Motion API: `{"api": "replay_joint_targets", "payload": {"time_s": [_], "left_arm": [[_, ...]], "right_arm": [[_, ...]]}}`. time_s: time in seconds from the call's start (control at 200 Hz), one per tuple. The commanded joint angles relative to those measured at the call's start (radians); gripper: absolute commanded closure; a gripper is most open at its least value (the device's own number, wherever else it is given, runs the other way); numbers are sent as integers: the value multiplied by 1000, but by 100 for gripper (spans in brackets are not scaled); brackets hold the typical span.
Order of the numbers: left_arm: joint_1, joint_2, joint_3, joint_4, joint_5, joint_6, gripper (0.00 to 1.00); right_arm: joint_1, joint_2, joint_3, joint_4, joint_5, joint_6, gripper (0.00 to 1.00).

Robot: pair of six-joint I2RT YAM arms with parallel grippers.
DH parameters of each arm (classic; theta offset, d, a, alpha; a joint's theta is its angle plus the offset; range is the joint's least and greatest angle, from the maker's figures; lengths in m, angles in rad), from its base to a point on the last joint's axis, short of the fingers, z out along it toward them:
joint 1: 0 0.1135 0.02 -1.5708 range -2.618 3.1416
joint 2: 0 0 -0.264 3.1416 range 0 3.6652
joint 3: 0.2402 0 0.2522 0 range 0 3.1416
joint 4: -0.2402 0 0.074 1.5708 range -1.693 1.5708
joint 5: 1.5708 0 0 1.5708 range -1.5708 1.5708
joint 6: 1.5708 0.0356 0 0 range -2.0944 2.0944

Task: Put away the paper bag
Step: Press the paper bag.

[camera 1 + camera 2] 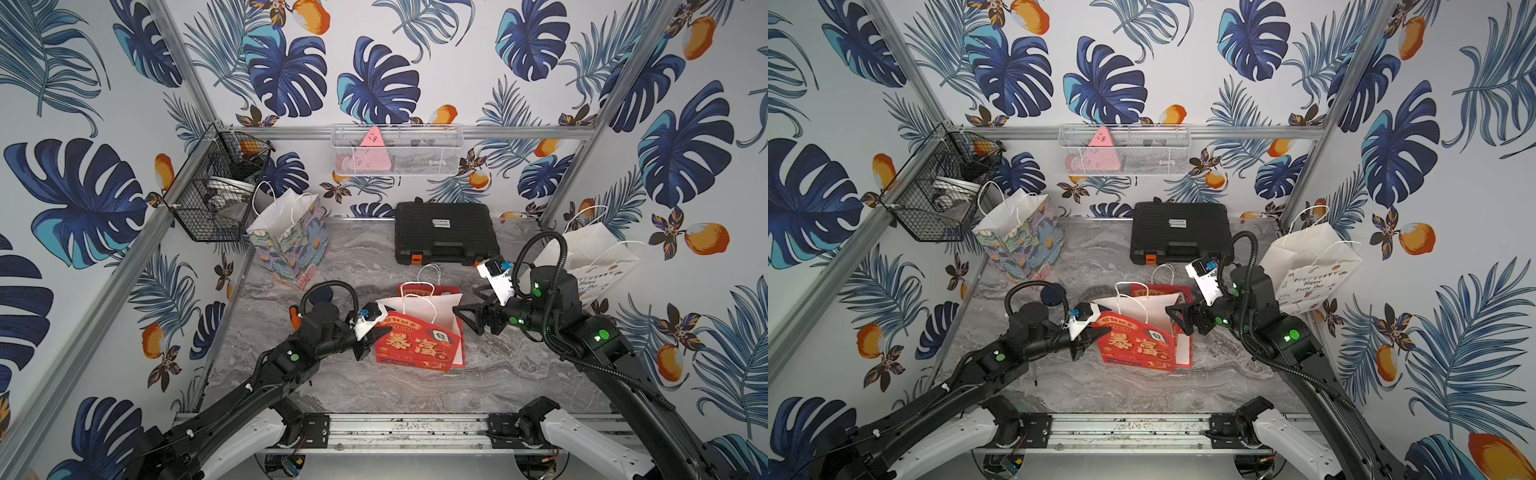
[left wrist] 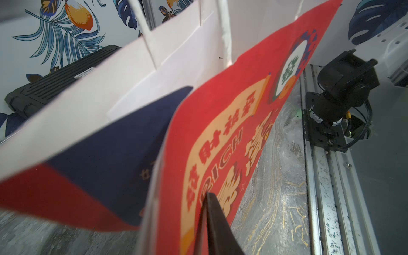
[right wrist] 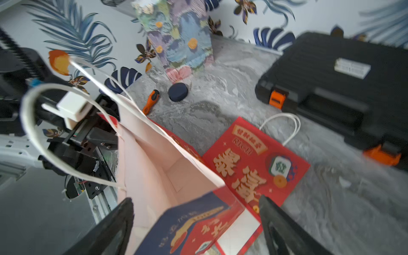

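Left pincer point(image 1: 371, 334): I have it closed on the bag's point(image 1: 415, 345) red front wall, at the edge nearest that arm. In the wrist view one finger point(image 2: 213, 223) lies flat on the print; the other is hidden behind the paper.
Right pincer point(image 1: 468, 320): jaws wide apart and gripping nothing. In its wrist view they stand either side of the bag's near end wall; I can't tell if they touch it.
Bag: upright on the bench point(image 1: 374, 390) between my two arms, mouth open, white inside, handles up.
Flat bag point(image 1: 430, 289): same red print, lying flat just behind the standing one.
Screwdriver point(image 3: 151, 100): orange handle, on the bench beyond the left arm, beside a dark round puck point(image 3: 177, 91).
Case point(image 1: 444, 232): black, orange latches, lid down, at the back of the bench.
Floral bag point(image 1: 291, 241): upright in the back left corner.
White bag point(image 1: 590, 266): upright by the right wall, behind the right arm.
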Motion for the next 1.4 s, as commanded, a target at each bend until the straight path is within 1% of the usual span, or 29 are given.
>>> {"api": "replay_joint_targets", "payload": {"time_s": [0.0, 0.15, 0.26, 0.336, 0.431, 0.496, 0.646, 0.721, 0.781, 0.871, 0.947, 1.027, 1.107, 1.167, 1.257, 1.307, 1.362, 1.397], "left_arm": [[-1, 6, 0, -6, -16, -4, 83], [0, 8, 4, -3, -30, 2, 83], [0, 17, 5, -3, -43, 1, 86], [0, 22, 8, -4, -49, -2, 88], [2, 23, 11, 1, -58, -3, 93], [3, 23, 14, 3, -71, -4, 95], [23, 16, 25, -7, -71, 6, 97], [40, 13, 30, -12, -62, 5, 98], [64, 14, 30, -2, -45, -5, 100], [106, 19, 30, 8, -13, -26, 100], [137, 17, 37, -1, 1, -25, 100], [170, 14, 38, -4, 25, -19, 100], [189, 16, 38, -6, 53, -12, 100], [193, 20, 38, -3, 64, -8, 100], [194, 24, 36, 3, 82, -6, 100], [194, 24, 32, 9, 93, -7, 100], [194, 22, 30, 8, 104, -4, 100], [195, 18, 29, 4, 111, 3, 100]], "right_arm": [[0, -84, -93, -50, 42, 271, 9], [0, -245, -206, -71, 166, 387, 8], [0, -300, -250, -77, 212, 457, 7], [0, -311, -252, -106, 257, 467, 7], [0, -309, -236, -140, 294, 436, 7], [0, -302, -249, -105, 254, 409, 7], [3, -227, -320, 42, 73, 378, 10], [3, -185, -352, 116, 27, 367, 10], [5, -169, -383, 195, 12, 362, 10], [10, -171, -439, 332, 1, 394, 10], [22, -200, -483, 417, -11, 415, 10], [55, -245, -529, 465, -7, 392, 10], [116, -271, -575, 497, 36, 345, 10], [168, -258, -603, 526, 87, 315, 10], [228, -192, -642, 602, 163, 285, 10], [254, -147, -656, 647, 225, 264, 10], [266, -103, -674, 695, 306, 244, 10], [268, -79, -689, 736, 324, 218, 10]]}}
